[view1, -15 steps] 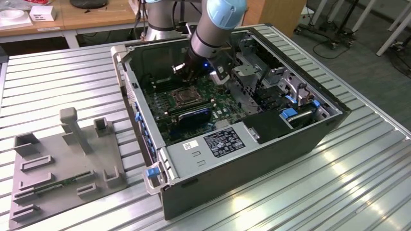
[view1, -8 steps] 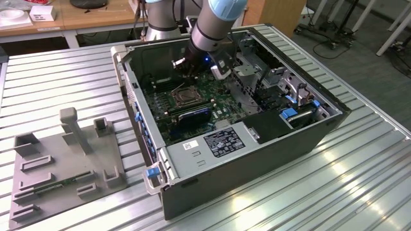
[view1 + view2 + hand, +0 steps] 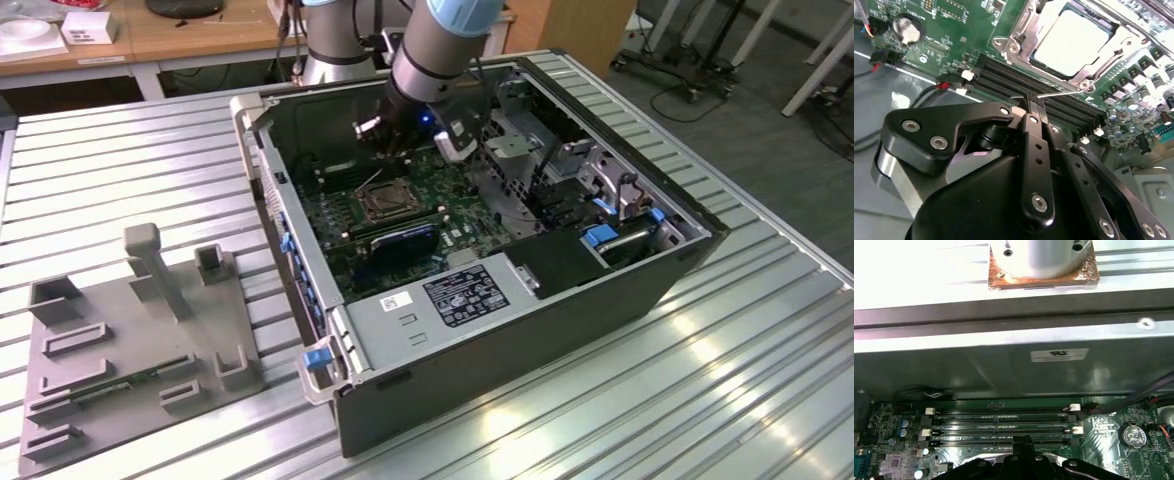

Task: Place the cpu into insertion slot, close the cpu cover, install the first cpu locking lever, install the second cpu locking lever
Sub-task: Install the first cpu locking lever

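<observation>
The cpu (image 3: 1074, 42) lies pale and flat inside the insertion slot (image 3: 387, 200) on the green motherboard. The silvery cpu cover (image 3: 1016, 32) frames it and looks folded down around it. A thin wire locking lever (image 3: 1064, 92) runs across the black memory slots (image 3: 1004, 80), beside the socket. My gripper (image 3: 1035, 101) is shut, and its fingertips touch that wire without clamping it. In the exterior view the gripper (image 3: 378, 140) reaches down into the open computer case, just behind the socket. In the first wrist view the fingertips (image 3: 1023, 442) sit at the edge of the memory slots (image 3: 999, 422).
The case walls (image 3: 274, 200) close in around the board. A drive cage with blue clips (image 3: 607, 225) stands on the exterior view's right. A round coin battery (image 3: 906, 29) sits near loose cables. A grey fixture block (image 3: 134, 340) rests on the slatted metal table (image 3: 694, 380).
</observation>
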`<state>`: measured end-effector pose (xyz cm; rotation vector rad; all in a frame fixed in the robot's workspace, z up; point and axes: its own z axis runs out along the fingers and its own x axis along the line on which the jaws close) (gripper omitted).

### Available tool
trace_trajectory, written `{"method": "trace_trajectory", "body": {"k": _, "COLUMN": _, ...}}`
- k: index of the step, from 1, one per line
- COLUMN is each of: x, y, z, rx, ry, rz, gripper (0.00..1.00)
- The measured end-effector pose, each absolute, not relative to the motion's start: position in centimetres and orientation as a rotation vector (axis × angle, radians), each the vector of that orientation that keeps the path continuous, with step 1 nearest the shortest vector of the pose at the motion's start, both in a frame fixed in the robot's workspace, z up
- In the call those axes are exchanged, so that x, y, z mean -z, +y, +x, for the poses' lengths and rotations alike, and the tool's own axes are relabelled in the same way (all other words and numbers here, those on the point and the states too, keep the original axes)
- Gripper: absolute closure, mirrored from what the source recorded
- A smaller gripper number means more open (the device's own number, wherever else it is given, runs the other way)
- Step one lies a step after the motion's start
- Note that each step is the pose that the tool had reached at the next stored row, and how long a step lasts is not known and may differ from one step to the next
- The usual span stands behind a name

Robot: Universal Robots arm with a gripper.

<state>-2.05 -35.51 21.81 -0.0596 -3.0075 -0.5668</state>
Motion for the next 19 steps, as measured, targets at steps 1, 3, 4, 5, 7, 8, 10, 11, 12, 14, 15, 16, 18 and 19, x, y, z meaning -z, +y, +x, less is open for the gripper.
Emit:
{"method": "trace_trajectory", "body": {"k": 1, "x": -21.8, "y": -35.5, "z": -2.3, "rx": 0.568, "ry": -3.013, "rz": -0.058, "gripper": 0.89}}
{"method": "trace_trajectory", "body": {"k": 3, "x": -21.8, "y": -35.5, "z": -2.8, "rx": 0.571, "ry": -3.025, "rz": -0.055, "gripper": 0.89}}
{"method": "trace_trajectory", "body": {"k": 4, "x": -21.8, "y": -35.5, "z": -3.1, "rx": 0.572, "ry": -3.03, "rz": -0.053, "gripper": 0.89}}
{"method": "trace_trajectory", "body": {"k": 5, "x": -21.8, "y": -35.5, "z": -3.3, "rx": 0.573, "ry": -3.036, "rz": -0.052, "gripper": 0.89}}
{"method": "trace_trajectory", "body": {"k": 7, "x": -21.8, "y": -35.5, "z": -3.7, "rx": 0.575, "ry": -3.047, "rz": -0.049, "gripper": 0.89}}
{"method": "trace_trajectory", "body": {"k": 8, "x": -21.8, "y": -35.5, "z": -3.9, "rx": 0.576, "ry": -3.053, "rz": -0.047, "gripper": 0.89}}
{"method": "trace_trajectory", "body": {"k": 10, "x": -21.8, "y": -35.5, "z": -4.3, "rx": 0.578, "ry": -3.062, "rz": -0.044, "gripper": 0.89}}
{"method": "trace_trajectory", "body": {"k": 11, "x": -21.8, "y": -35.5, "z": -4.4, "rx": 0.579, "ry": -3.067, "rz": -0.043, "gripper": 0.89}}
{"method": "trace_trajectory", "body": {"k": 12, "x": -21.8, "y": -35.5, "z": -4.6, "rx": 0.58, "ry": -3.071, "rz": -0.042, "gripper": 0.89}}
{"method": "trace_trajectory", "body": {"k": 14, "x": -21.8, "y": -35.5, "z": -4.8, "rx": 0.581, "ry": -3.076, "rz": -0.04, "gripper": 0.89}}
{"method": "trace_trajectory", "body": {"k": 15, "x": -21.8, "y": -35.5, "z": -4.8, "rx": 0.582, "ry": -3.078, "rz": -0.04, "gripper": 0.89}}
{"method": "trace_trajectory", "body": {"k": 16, "x": -21.8, "y": -35.5, "z": -4.8, "rx": 0.582, "ry": -3.078, "rz": -0.04, "gripper": 0.89}}
{"method": "trace_trajectory", "body": {"k": 18, "x": -21.8, "y": -35.4, "z": -4.8, "rx": 0.582, "ry": -3.079, "rz": -0.04, "gripper": 0.89}}
{"method": "trace_trajectory", "body": {"k": 19, "x": -21.7, "y": -35.4, "z": -4.8, "rx": 0.582, "ry": -3.079, "rz": -0.04, "gripper": 0.89}}
